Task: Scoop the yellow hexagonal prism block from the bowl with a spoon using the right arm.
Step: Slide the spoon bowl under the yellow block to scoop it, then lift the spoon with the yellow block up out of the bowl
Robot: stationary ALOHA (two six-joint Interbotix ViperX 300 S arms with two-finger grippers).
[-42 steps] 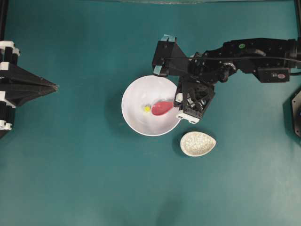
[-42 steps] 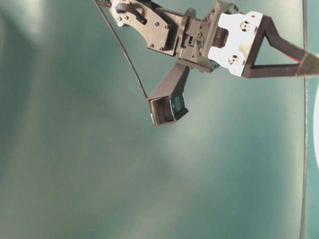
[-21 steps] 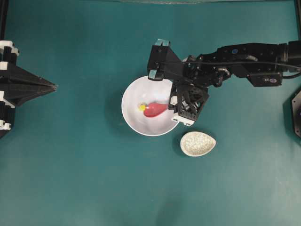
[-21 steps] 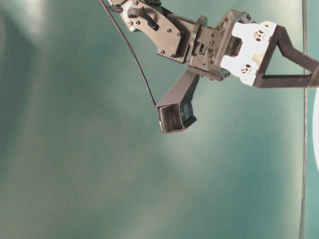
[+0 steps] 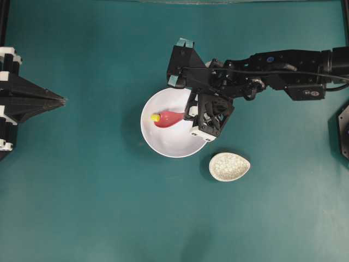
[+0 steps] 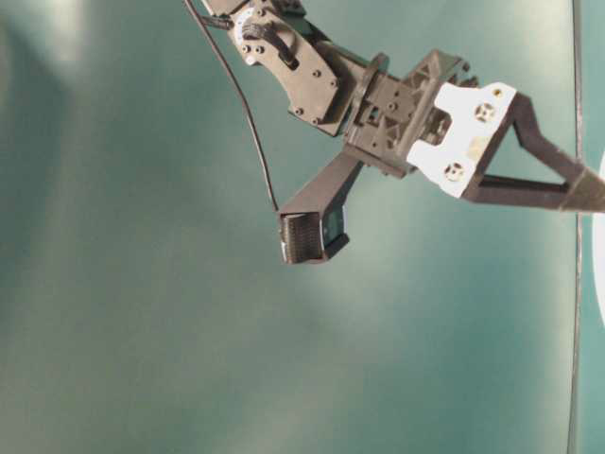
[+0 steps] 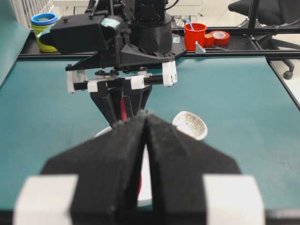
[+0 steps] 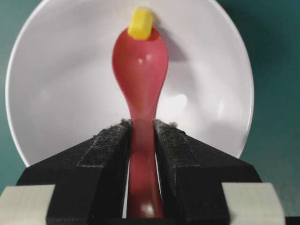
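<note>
1. Clamped on the handle of the spoon [image 8: 139, 70], the jaws of the right gripper [image 8: 140, 140] press their foam pads against both sides of the pink-red stem.
2. Both jaws of the left gripper [image 7: 145, 124] sit pressed together with nothing between them, as the left wrist view shows; in the overhead view this gripper [image 5: 57, 100] rests at the left edge, well apart from the dishes.
3. The spoon [image 5: 168, 117] reaches into the bowl [image 5: 163, 144], its scoop pointing toward the bowl's left side in the overhead view.
4. The yellow hexagonal prism block [image 8: 140, 24] sits at the very tip of the scoop, touching its front rim; in the right wrist view it lies against the far inner wall of the bowl [image 8: 61, 84].
5. From overhead the block [image 5: 155, 117] shows just left of the scoop, near the bowl's left rim.
6. I cannot tell whether the block rests on the spoon's lip or on the bowl wall beside it.
7. A small speckled beige dish [image 5: 229, 166] lies on the teal table [image 5: 98, 207], just beside the bowl at its lower right, not touching it.
8. The right arm [image 5: 283, 68] stretches in from the right edge, with the wrist above the bowl's right rim.
</note>
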